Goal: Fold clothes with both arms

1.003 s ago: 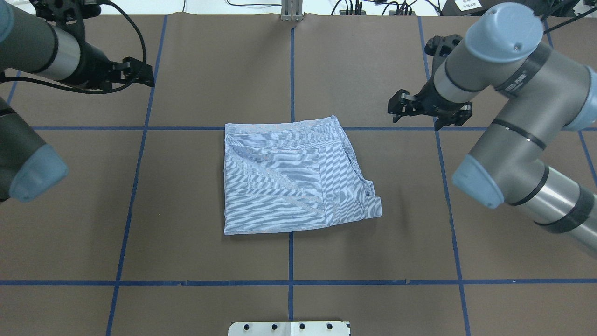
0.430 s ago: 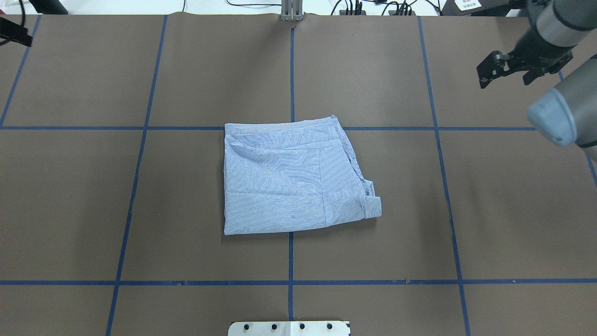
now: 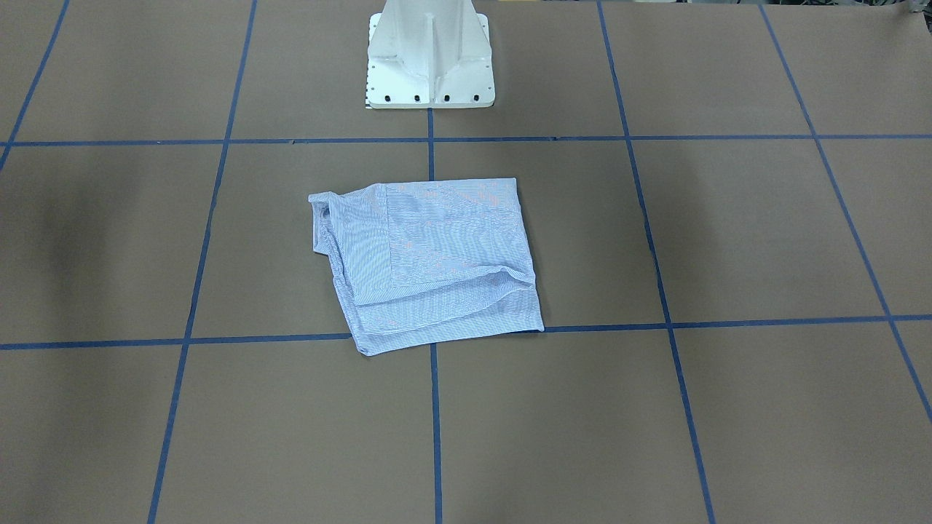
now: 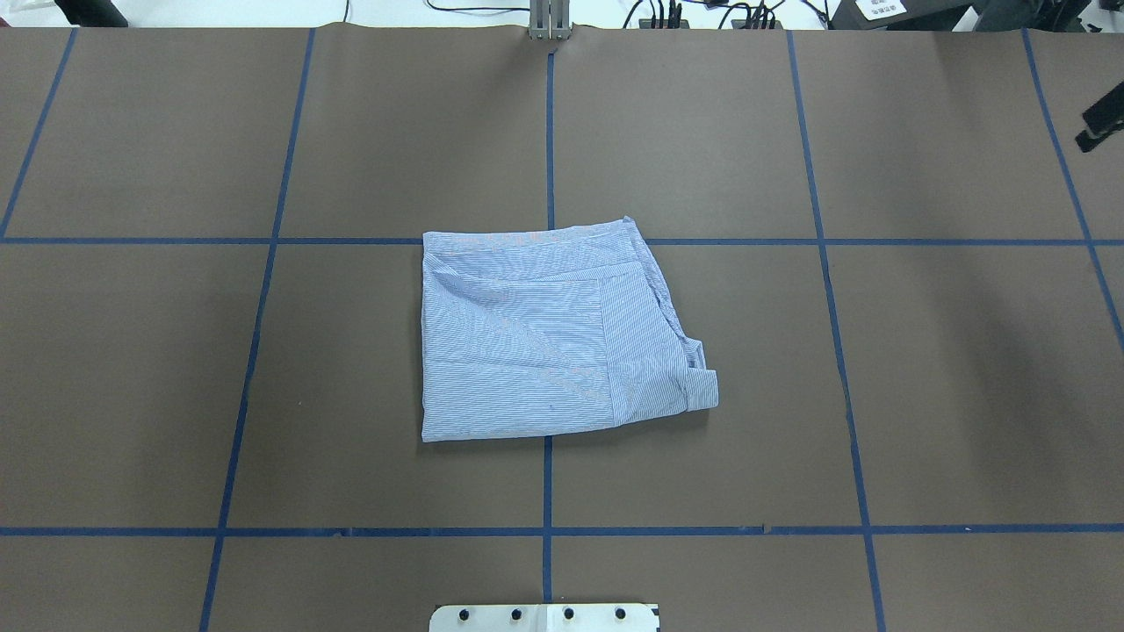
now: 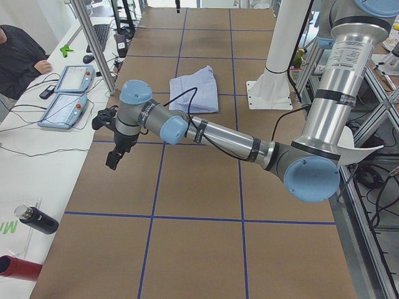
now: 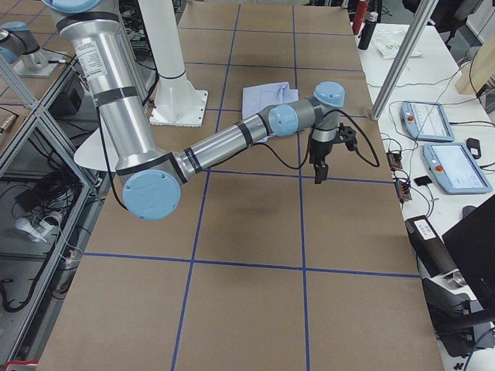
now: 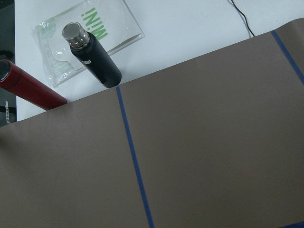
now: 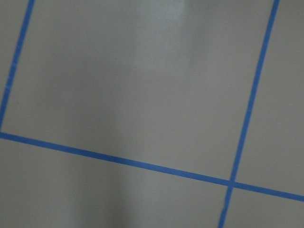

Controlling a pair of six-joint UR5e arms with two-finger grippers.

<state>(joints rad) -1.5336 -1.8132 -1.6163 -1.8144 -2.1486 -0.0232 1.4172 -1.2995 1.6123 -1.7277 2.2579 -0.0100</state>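
The light blue-and-white striped shirt (image 4: 562,338) lies folded into a rough square at the table's middle, collar corner at its right; it also shows in the front view (image 3: 429,262) and both side views (image 5: 194,87) (image 6: 267,97). No gripper touches it. My left arm reaches far out to the table's left end, its gripper (image 5: 115,159) pointing down above the brown paper; I cannot tell if it is open. My right arm reaches out likewise, its gripper (image 6: 319,171) hanging over the table's right end. Only a black sliver of it (image 4: 1102,127) shows overhead; its state is unclear.
The white pedestal base (image 3: 429,58) stands at the robot's edge. A black bottle (image 7: 95,59) and a red bottle (image 7: 28,88) stand off the paper's left end. Teach pendants (image 5: 65,93) and an operator (image 5: 19,59) are at the far side table.
Both arms have swung outward, away from the shirt: the left one has left the overhead view, the right one has gone to its far right edge. The shirt has not moved.
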